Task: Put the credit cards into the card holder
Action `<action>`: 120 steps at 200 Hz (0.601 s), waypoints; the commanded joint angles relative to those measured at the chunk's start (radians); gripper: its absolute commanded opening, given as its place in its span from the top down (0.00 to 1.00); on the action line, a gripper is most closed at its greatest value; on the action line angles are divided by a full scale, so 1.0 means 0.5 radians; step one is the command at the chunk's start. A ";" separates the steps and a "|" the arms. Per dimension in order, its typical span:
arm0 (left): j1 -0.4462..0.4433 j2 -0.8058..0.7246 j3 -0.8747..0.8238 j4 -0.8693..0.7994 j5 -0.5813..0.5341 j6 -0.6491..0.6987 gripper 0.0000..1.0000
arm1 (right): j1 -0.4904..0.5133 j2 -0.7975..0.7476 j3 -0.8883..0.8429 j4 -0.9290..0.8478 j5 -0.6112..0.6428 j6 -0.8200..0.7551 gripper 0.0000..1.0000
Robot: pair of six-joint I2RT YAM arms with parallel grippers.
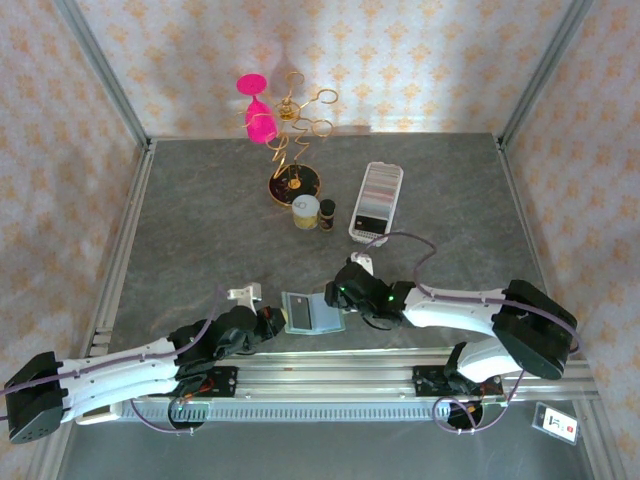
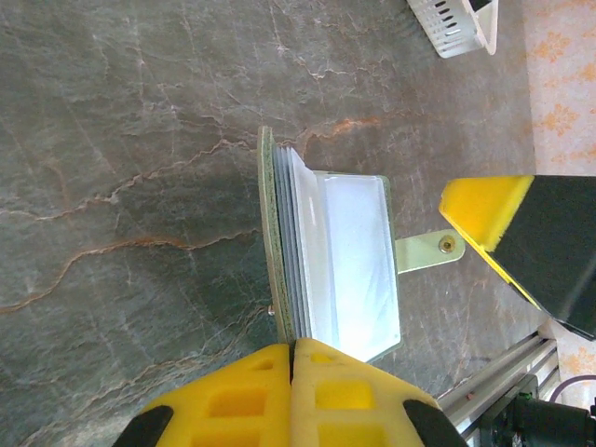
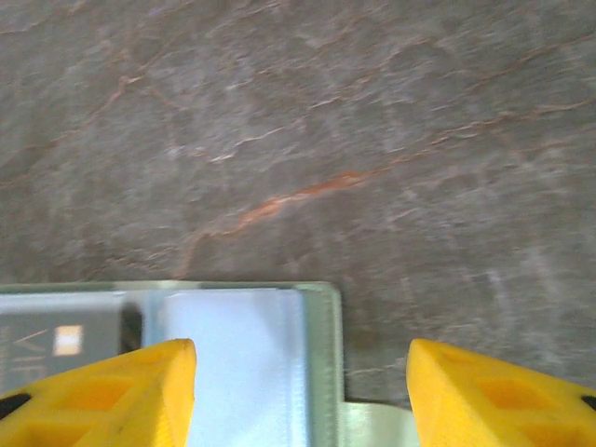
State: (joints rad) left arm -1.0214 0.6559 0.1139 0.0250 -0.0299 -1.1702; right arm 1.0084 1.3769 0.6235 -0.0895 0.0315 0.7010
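The sage-green card holder [image 1: 312, 313] lies open near the table's front edge, between the two arms. My left gripper [image 2: 293, 358] is shut on the edge of its raised left cover [image 2: 267, 233], and the grey-blue pockets [image 2: 349, 261] fan open to the right. The snap tab [image 2: 428, 251] sticks out sideways. My right gripper [image 3: 303, 391] hovers open over the holder's right corner [image 3: 321, 345], nothing between its fingers. A grey card [image 3: 56, 345] shows in one pocket. A dark card lies flat at the near end of the white basket.
The long white basket [image 1: 364, 232] lies at the back right. A gold wire rack [image 1: 295, 150] holds a pink glass [image 1: 260, 120]. A yellow jar [image 1: 306, 212] and a small dark bottle [image 1: 327, 214] stand beside it. An aluminium rail [image 1: 330, 365] runs along the near edge.
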 commanded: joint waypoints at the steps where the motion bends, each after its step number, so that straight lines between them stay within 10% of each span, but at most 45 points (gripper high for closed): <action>1: -0.007 -0.020 0.069 -0.066 0.011 0.048 1.00 | 0.010 0.001 0.057 -0.243 0.243 -0.046 0.39; 120: -0.007 -0.115 0.111 -0.251 -0.045 0.074 1.00 | 0.010 -0.143 -0.033 -0.189 -0.147 -0.071 0.58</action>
State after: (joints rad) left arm -1.0214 0.6163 0.1436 -0.0513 -0.0338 -1.1511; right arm 1.0084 1.3418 0.6254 -0.1856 -0.0116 0.6651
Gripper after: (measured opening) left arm 0.048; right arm 0.460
